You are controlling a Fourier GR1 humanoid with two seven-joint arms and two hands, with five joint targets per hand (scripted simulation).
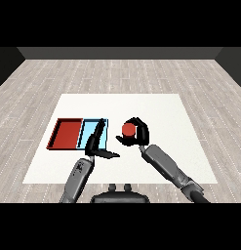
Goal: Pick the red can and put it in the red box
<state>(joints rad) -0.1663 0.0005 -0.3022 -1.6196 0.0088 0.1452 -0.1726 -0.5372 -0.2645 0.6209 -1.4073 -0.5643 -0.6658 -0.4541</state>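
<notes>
Right of light blue tray [88, 131]: right hand [138, 133] curled round red can [128, 129] (left hand [96, 141] fingers straight).

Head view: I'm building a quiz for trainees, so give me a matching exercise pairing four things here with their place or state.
Things:
1. red can
2. red tray
3. light blue tray
4. left hand

Places or states:
A. leftmost on the white table
B. fingers straight, over the blue tray's near edge
C. held in the right hand, right of both trays
D. between the red tray and the can

Pairs: 1-C, 2-A, 3-D, 4-B
</notes>
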